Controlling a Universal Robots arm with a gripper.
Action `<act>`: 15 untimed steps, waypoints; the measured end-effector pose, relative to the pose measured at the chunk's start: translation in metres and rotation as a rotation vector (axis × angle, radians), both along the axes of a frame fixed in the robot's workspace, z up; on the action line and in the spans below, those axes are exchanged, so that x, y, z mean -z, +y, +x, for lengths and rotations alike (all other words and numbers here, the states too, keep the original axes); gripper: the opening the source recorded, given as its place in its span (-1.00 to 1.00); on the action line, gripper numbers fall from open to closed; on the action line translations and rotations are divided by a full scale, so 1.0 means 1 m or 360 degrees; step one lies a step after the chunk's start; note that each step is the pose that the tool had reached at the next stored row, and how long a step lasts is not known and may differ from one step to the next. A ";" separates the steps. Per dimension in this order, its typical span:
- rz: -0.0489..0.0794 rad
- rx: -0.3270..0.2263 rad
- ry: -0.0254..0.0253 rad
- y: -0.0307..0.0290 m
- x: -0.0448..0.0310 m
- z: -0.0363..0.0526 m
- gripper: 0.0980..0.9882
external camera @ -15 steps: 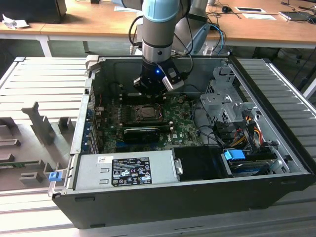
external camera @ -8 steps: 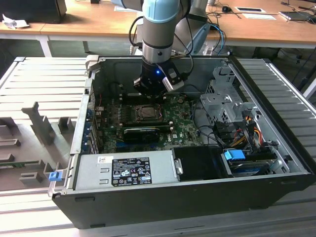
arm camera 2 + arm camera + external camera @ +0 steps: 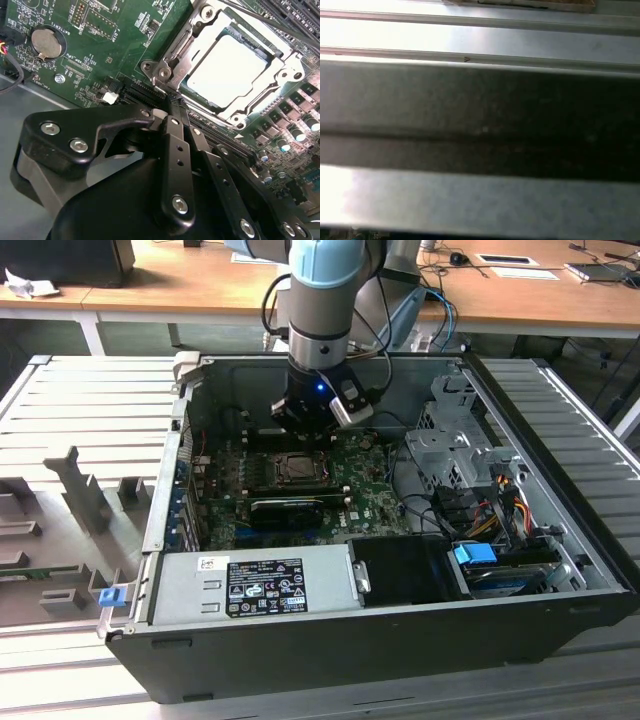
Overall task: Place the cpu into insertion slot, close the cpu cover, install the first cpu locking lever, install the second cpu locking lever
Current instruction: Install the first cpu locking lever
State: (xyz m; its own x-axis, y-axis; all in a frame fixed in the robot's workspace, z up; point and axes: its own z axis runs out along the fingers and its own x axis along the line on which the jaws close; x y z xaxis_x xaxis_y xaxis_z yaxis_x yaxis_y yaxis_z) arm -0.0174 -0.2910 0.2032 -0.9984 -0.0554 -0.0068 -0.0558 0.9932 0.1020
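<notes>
In the exterior view my gripper (image 3: pixel 300 428) reaches down into the open computer case and hovers just behind the insertion slot (image 3: pixel 297 468) on the green board. In the second wrist view the pale silver cpu (image 3: pixel 230 70) lies in the slot. The cpu cover (image 3: pixel 195 40) lies flat over it, so the chip shows through the cover's window. My gripper (image 3: pixel 172 102) is shut with nothing between its black fingers (image 3: pixel 177 150). Its tips are at the cover's hinge corner, beside a thin metal lever (image 3: pixel 167 60). Another thin lever (image 3: pixel 270 22) runs along the opposite side.
A grey power supply (image 3: pixel 255 585) fills the case's near side. On the exterior view's right are a drive cage (image 3: pixel 450 435) and coloured cables (image 3: pixel 500 502). A long black card (image 3: pixel 285 508) lies just in front of the socket. A coin battery (image 3: pixel 46 42) sits on the board. A grey case wall (image 3: pixel 480 125) is close.
</notes>
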 end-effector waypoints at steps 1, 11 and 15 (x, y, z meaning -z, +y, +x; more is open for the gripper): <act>0.0000 0.0000 0.00000 -0.0003 0.0002 0.0001 -0.98; 0.0012 0.0000 0.00004 -0.0011 0.0029 0.0003 -0.98; 0.0022 0.0000 0.00001 -0.0010 0.0030 0.0004 -0.98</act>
State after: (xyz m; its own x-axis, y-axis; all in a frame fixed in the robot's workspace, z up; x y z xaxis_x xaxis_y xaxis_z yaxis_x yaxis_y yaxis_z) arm -0.0171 -0.2920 0.2002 -0.9985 -0.0550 -0.0075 -0.0555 0.9917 0.1157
